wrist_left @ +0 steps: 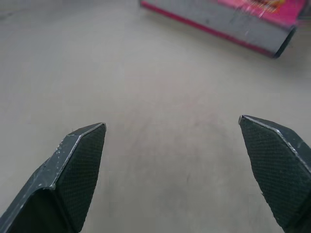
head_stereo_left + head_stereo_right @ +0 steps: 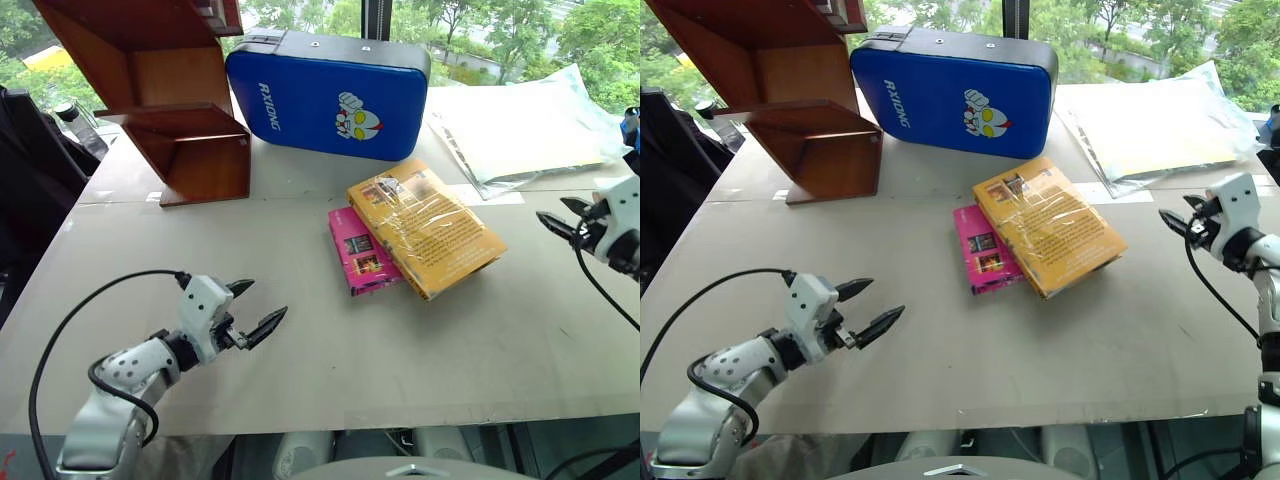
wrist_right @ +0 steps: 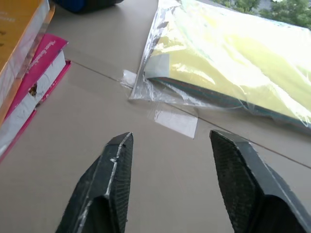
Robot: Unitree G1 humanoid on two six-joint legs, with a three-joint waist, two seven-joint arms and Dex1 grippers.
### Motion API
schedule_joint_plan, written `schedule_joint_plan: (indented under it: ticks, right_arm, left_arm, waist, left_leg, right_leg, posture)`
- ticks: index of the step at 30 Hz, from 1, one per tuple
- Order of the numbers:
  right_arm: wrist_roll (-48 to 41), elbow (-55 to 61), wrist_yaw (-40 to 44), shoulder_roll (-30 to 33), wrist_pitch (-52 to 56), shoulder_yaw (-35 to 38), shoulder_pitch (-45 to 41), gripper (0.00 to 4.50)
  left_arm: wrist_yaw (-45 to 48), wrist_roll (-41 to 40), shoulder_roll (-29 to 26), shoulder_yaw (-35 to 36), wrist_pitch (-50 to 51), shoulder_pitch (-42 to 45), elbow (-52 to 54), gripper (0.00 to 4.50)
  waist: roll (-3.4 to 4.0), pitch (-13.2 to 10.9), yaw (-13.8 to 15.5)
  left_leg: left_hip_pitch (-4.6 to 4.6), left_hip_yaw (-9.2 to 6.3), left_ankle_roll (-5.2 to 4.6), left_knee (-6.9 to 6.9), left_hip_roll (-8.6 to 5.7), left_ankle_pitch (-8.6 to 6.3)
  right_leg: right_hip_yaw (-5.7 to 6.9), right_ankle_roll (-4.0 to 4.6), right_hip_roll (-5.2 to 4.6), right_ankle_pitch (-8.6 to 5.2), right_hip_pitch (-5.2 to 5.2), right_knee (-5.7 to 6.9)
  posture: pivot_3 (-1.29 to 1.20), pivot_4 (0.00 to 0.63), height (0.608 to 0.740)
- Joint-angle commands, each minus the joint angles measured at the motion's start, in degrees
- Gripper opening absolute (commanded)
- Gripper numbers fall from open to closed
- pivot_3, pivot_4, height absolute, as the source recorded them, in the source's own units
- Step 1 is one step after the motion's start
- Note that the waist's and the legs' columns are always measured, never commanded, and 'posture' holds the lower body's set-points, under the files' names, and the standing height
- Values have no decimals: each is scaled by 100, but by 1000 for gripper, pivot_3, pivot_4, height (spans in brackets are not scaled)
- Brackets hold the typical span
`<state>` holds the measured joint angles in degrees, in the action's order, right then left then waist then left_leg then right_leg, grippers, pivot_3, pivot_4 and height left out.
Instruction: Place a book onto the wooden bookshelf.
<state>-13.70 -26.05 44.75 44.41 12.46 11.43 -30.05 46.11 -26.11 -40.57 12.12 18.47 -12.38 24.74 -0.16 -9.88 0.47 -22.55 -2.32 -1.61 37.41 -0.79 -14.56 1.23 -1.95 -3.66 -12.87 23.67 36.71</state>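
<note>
Take the book (image 2: 426, 226) as your landmark: it lies flat near the middle of the table (image 2: 330, 370), wrapped in glossy plastic, its left part resting on the pink book (image 2: 362, 253), which sticks out from under it on that side. Far to the book's left and nearer you, your left gripper (image 2: 254, 308) hangs over bare table with its two black fingers spread wide and nothing between them; its tips point toward the pink book, well apart from it. Left of the book and further back, the bookshelf (image 2: 168, 95) stands at the table's far left corner, its compartments open, well apart from the book. Straight behind the book, the blue case (image 2: 326, 98) lies just right of the bookshelf. Right of the book and behind it lies a clear bag (image 2: 530, 130) of pale sheets. Further right, level with the book, your right gripper (image 2: 1178, 216) hangs above the table, its fingers parted and holding nothing, pointing toward the book.
</note>
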Motion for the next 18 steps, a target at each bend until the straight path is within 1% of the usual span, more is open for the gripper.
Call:
schedule_joint_plan:
  ticks: [1, 2, 3, 4, 5, 8, 14, 18]
  right_arm:
    - [329, -625, 33, -99, 128, -385, -764, 460]
    - [448, -824, 63, -144, 121, -529, -989, 76]
    - [563, -1008, 97, -197, 117, -677, -1205, 28]
    - [650, -1156, 153, -277, 157, -820, -1408, 28]
    - [727, -1300, 210, -349, 150, -940, -1576, 28]
    - [734, -1403, 549, -573, 119, -1151, -1830, 28]
    - [711, -812, 1174, -833, 506, -1534, -1790, 28]
    - [659, -256, 1283, -1010, 826, -1656, -1677, 28]
  left_arm:
    - [408, -731, -354, 343, 361, 399, 473, 4500]
    - [421, -914, -422, 404, 494, 564, 521, 4500]
    - [424, -1070, -484, 454, 609, 723, 567, 4500]
    - [475, -1168, -587, 487, 708, 822, 629, 4500]
    - [529, -1231, -687, 515, 799, 859, 697, 4500]
    - [640, -1406, -907, 634, 1016, 770, 894, 4500]
    - [582, -1380, -966, 849, 1127, 382, 1117, 4500]
    - [581, -1349, -977, 963, 1112, 162, 1150, 4500]
  waist:
    - [-5, -3, -6]
    - [-5, -3, -9]
    - [-6, -4, -13]
    - [-15, -11, -18]
    - [-15, -12, -23]
    - [-30, -28, -86]
    - [-33, -40, -134]
    - [-37, -44, -125]
  left_leg:
    - [-1, 10, 0, 0, 0, 0]
    - [-4, 16, 0, -1, 0, 0]
    - [-4, 20, -1, -1, 0, 0]
    - [-4, 23, -1, -1, 0, -1]
    - [-12, 29, -1, -1, 0, -1]
    - [-15, 34, -1, -2, 0, -1]
    - [-18, 35, 0, -8, 2, -1]
    - [-17, 29, 0, -8, 4, -1]
  right_leg:
    - [-9, 0, -1, 0, 4, 0]
    - [-14, 0, -1, 0, 8, -1]
    - [-18, -2, -1, 0, 8, -2]
    - [-22, -4, -1, 2, 9, -4]
    - [-27, -24, 0, 13, 17, -6]
    - [-35, -27, 1, 14, 23, -7]
    - [-42, -28, 0, 15, 29, -7]
    - [-42, -27, 2, 14, 31, -1]
  posture:
    - [0, 150, 740]
    - [0, 150, 740]
    - [0, 150, 740]
    - [0, 150, 740]
    - [0, 150, 740]
    - [0, 150, 740]
    - [0, 150, 740]
    - [0, 150, 740]
